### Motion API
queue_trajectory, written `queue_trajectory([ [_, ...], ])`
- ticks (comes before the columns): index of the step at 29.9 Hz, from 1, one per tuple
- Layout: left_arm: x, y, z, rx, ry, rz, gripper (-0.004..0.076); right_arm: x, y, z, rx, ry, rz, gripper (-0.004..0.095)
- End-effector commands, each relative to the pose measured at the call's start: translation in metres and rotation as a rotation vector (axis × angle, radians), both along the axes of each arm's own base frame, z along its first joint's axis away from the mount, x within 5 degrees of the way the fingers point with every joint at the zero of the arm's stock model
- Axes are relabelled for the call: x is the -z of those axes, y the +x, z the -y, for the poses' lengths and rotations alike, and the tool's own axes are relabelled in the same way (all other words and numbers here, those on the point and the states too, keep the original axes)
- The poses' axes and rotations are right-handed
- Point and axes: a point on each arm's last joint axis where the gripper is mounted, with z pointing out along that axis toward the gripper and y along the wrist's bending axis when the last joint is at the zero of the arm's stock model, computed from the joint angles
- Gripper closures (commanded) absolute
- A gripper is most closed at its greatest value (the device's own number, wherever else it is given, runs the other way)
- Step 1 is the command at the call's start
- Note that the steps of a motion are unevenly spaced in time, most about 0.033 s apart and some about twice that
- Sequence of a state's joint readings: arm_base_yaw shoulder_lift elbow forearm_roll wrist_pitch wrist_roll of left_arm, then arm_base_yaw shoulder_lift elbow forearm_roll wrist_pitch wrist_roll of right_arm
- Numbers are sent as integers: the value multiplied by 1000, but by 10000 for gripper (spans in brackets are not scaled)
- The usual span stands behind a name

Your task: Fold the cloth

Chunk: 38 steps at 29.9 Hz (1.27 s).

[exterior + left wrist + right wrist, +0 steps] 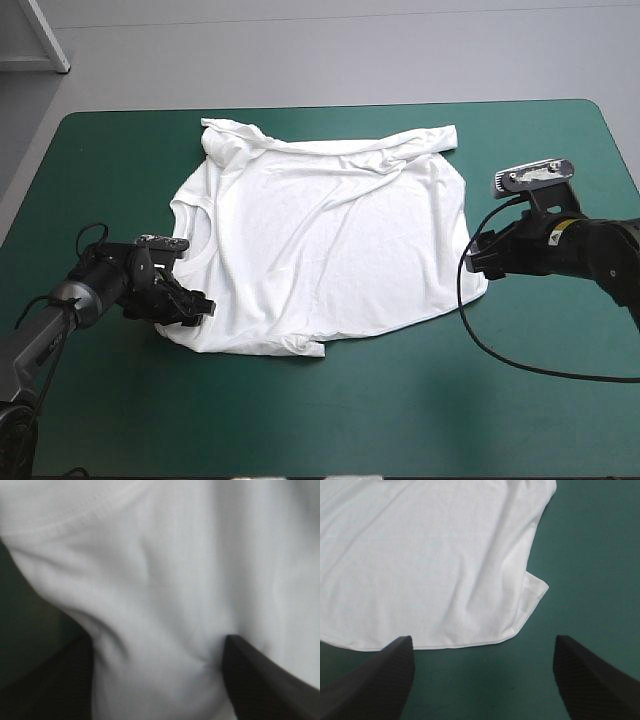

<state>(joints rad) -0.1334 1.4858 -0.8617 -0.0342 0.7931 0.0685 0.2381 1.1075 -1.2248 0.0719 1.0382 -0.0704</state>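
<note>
White cloth fills almost all that my left wrist camera sees. The T-shirt (320, 250) lies spread nearly flat in the middle of the high view, rumpled along its upper edge and at its lower left corner. My left gripper (193, 305) sits low at that lower left corner. Its black fingers (50, 682) stand wide apart with a bulge of fabric between them (nothing is pinched yet). My right gripper (478, 262) sits at the shirt's right edge, right of middle in the high view, and it is spread wide too. In its own view the hem (455, 644) runs just ahead of the fingertips, and a small corner flap (536, 591) pokes out toward the right of the frame.

I judge this to be the start of a fold: both claws are placed at opposite sides of the shirt and neither is gripping. My left claw needs only to close on the fabric between its fingers. My right still hovers well above the shirt. After that, my left should move slowly so the cloth does not drag or bunch.

Around the shirt the teal-green cover (400, 420) looks smooth, with open room along the lower part of the frame. Beyond the table's far edge, at the top of the high view, I make out pale grey floor (330, 50) and, in the left corner, part of a white frame.
</note>
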Motion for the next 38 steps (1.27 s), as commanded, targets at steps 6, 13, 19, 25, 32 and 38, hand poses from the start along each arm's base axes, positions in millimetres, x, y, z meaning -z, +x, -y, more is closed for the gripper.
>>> queue_trajectory([
  [6,-11,1,-6,86,87,73,701,-15,-3,1,4,24,98,193],
  [13,-22,4,-33,-25,366,149,702,-15,-3,1,3,25,91,193],
  [19,-26,9,-58,-171,370,227,698,-12,-6,2,-1,16,49,193],
  [25,-30,17,-110,-331,177,268,698,-4,-7,2,-2,6,9,194],
  [32,-49,63,-168,-473,38,305,699,1,-11,-6,-37,81,-59,194],
  [38,-60,113,-200,-501,40,360,705,0,-12,-11,-84,118,-59,194],
])
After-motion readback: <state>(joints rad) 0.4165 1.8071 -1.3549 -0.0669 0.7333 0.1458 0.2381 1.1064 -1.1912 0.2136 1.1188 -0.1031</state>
